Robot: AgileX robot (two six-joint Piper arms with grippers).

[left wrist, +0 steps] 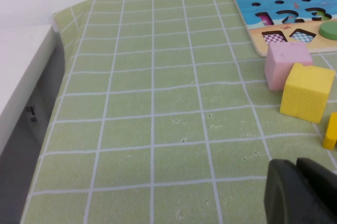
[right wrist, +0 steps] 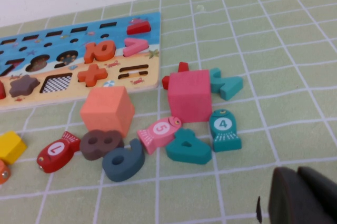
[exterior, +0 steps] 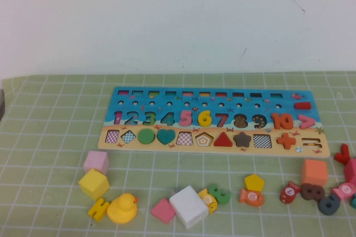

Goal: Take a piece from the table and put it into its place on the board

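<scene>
The board point(exterior: 133, 93) lies across the middle of the green mat, blue on top with a tan strip of shapes. The yellow "6" piece point(exterior: 204, 118) sits flat in its slot between the pink 5 and the red 7. Neither arm shows in the high view. My left gripper point(left wrist: 298, 164) is shut and empty, raised over bare mat left of the board's near corner point(left wrist: 258, 45). My right gripper point(right wrist: 297, 172) is shut and empty over the mat, right of the board's end point(right wrist: 150, 79). The 6 is out of both wrist views.
Loose pieces line the mat in front of the board: pink cube point(exterior: 96, 162), yellow cube point(exterior: 93, 183), yellow duck point(exterior: 122, 208), white cube point(exterior: 188, 206), green 3 point(exterior: 221, 193), yellow pentagon point(exterior: 254, 182), orange cube point(exterior: 314, 172). A dark blue numeral point(right wrist: 124, 162) and fish pieces cluster at the right.
</scene>
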